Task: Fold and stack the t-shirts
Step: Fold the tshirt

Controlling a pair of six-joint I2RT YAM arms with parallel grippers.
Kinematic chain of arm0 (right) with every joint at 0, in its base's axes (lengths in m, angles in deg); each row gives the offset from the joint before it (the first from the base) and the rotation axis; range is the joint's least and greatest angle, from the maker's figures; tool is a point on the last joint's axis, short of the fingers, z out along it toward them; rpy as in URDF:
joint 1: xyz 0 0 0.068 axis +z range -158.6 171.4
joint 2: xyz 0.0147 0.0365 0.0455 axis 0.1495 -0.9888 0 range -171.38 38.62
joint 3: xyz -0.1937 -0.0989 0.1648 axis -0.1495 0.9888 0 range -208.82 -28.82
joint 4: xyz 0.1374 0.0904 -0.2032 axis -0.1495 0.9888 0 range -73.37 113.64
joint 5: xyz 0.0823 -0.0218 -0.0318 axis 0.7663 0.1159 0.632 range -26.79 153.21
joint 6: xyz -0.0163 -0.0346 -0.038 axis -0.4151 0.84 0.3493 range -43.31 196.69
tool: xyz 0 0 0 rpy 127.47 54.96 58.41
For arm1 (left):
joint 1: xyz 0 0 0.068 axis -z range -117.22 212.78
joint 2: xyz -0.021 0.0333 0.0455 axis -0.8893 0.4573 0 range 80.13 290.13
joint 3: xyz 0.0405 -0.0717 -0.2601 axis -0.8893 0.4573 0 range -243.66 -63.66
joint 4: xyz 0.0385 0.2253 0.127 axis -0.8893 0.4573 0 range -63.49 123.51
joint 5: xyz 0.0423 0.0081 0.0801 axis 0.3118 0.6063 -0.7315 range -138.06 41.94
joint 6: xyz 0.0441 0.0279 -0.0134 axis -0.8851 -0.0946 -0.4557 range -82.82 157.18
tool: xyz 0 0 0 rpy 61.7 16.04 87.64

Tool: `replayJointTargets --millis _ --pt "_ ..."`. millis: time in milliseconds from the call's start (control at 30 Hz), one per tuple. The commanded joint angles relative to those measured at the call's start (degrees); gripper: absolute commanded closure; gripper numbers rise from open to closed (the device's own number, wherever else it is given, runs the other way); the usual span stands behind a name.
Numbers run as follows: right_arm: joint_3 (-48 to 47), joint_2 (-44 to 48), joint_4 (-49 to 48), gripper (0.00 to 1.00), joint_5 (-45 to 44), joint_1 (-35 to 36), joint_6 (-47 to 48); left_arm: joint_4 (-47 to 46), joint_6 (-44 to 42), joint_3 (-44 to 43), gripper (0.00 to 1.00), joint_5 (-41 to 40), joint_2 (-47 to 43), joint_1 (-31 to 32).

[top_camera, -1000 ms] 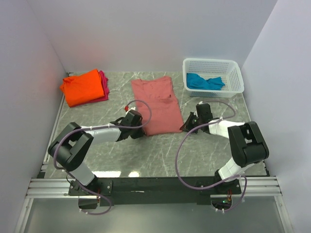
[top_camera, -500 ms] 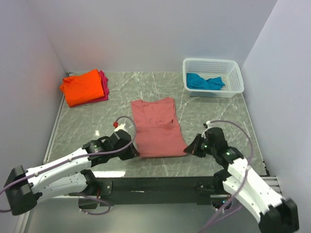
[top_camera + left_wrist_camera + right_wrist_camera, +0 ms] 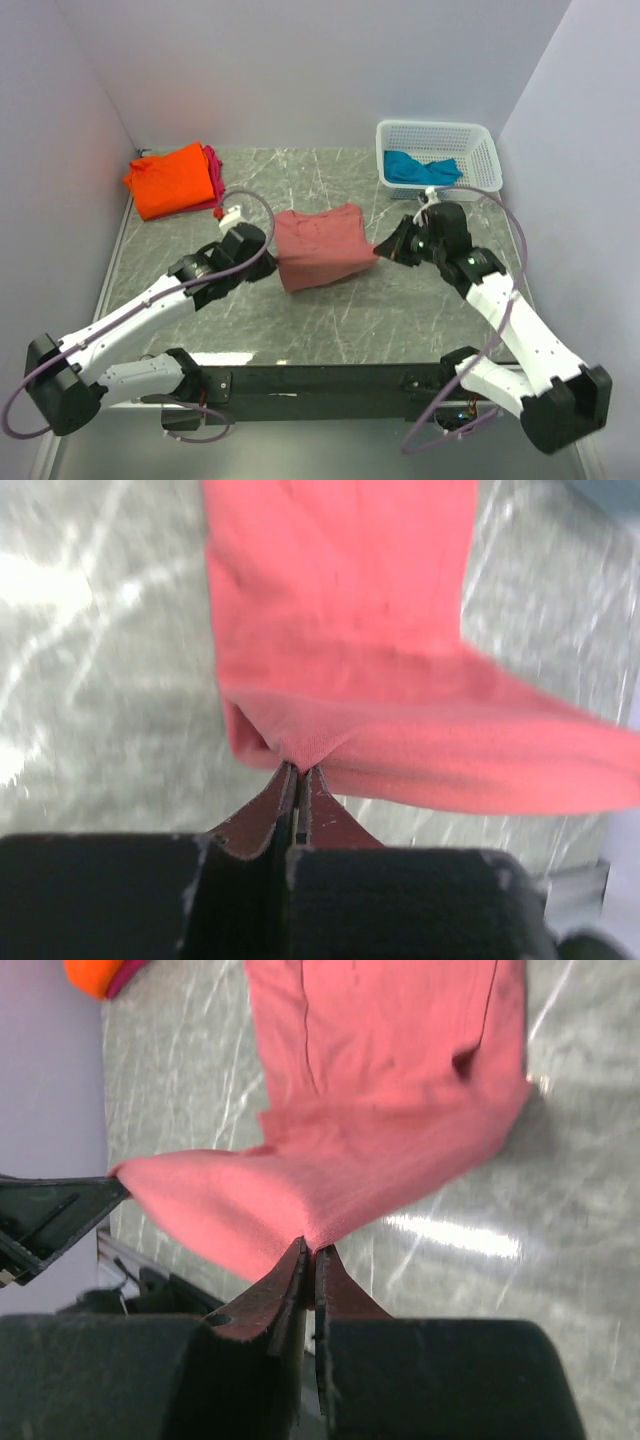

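The salmon-pink t-shirt lies mid-table with its near edge lifted off the surface and doubled over. My left gripper is shut on that edge's left corner, and the left wrist view shows the cloth pinched at the fingertips. My right gripper is shut on the right corner, the cloth stretching away from its tips. A folded orange t-shirt rests on a magenta one at the far left. A teal t-shirt lies crumpled in the basket.
The white mesh basket stands at the far right corner. Walls close in the table on the left, back and right. The arms' base rail runs along the near edge.
Both grippers first dragged the pink shirt toward the near edge. They then lifted its near edge and carried it back toward the far side, so the shirt is now doubled over.
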Motion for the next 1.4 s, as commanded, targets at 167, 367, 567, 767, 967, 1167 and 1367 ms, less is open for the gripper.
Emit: replayJointTargets --millis 167,367,567,767,967,1167,1367 --pt "-12.82 -15.45 -8.67 1.0 0.85 -3.88 2.98 -11.05 -10.32 -7.28 0.99 -0.17 10.65 -12.35" --pt "-22.84 -32.49 -12.28 1.0 -2.13 -5.46 3.07 -16.06 -13.57 -15.0 0.99 1.14 24.11 -18.06" --pt "-33.39 -49.02 -13.68 1.0 -4.77 -6.6 2.1 -16.51 -14.72 -23.18 0.99 -0.61 37.12 -21.67" --pt "-41.91 -59.84 -14.22 0.95 -3.98 -6.87 3.15 -21.79 -19.02 -29.59 0.97 4.75 48.46 -23.96" --pt "-48.42 -62.75 -9.91 0.57 -2.94 -6.69 6.49 -17.41 -21.93 -38.12 0.16 3.26 53.04 -24.14" --pt "-41.86 -54.16 -13.07 0.27 3.13 -5.55 8.6 -19.24 -22.02 -34.2 0.0 8.17 46.2 -23.88" --pt "-31.93 -48.95 -17.02 0.25 5.5 -2.04 7.65 -23.27 -20.09 -24.01 0.01 15.11 39.43 -21.86"
